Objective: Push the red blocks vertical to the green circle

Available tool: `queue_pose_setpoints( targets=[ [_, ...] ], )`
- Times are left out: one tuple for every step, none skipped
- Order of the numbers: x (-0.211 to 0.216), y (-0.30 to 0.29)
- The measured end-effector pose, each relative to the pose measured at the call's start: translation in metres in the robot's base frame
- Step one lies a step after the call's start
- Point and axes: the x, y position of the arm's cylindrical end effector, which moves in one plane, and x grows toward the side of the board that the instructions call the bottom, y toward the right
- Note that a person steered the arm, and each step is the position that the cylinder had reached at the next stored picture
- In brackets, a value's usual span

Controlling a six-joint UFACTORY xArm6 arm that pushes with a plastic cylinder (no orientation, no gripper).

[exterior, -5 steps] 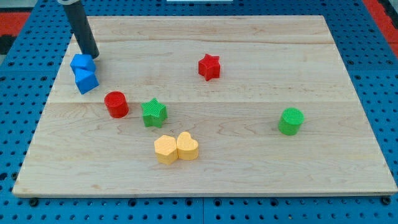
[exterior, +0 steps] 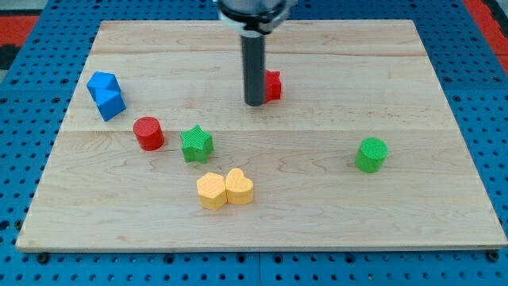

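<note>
The red blocks are two, and they sit apart on the wooden board (exterior: 444,214). I start at the view's bottom, which is nearest. There I see two yellow blocks touching side by side: a yellow block with flat sides (exterior: 211,191) on the left and a yellow heart (exterior: 239,187) on the right.

A little farther up is the green star (exterior: 196,144). Just to its left, close but not touching, stands the red cylinder (exterior: 148,133). That is one of the red blocks. Far off on the view's right, about as far up as the star, stands the green cylinder (exterior: 371,154), all alone. This is the green circle.

Farther up on the view's left are two blue blocks pressed together, a blue triangular block with another blue block (exterior: 101,82) just behind it. I cannot tell the shape of the back one.

Near the middle, toward the view's top, is the other red block (exterior: 273,85). The dark rod (exterior: 254,67) hides its left part, so I cannot make out its shape. My tip (exterior: 254,102) rests on the board right at that block's left side and looks to be touching it. The arm has no fingers, only this straight rod, so nothing is pinched or held.

Blue pegboard (exterior: 32,143) shows all around the board.
</note>
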Motion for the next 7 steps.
queue_pose_setpoints(
  targets=[
    [-0.005,-0.062],
    [-0.022,-0.044],
    [-0.026,0.029],
    [-0.032,0.105],
    [-0.031,0.106],
    [-0.019,0.064],
    [-0.016,-0.020]
  ],
)
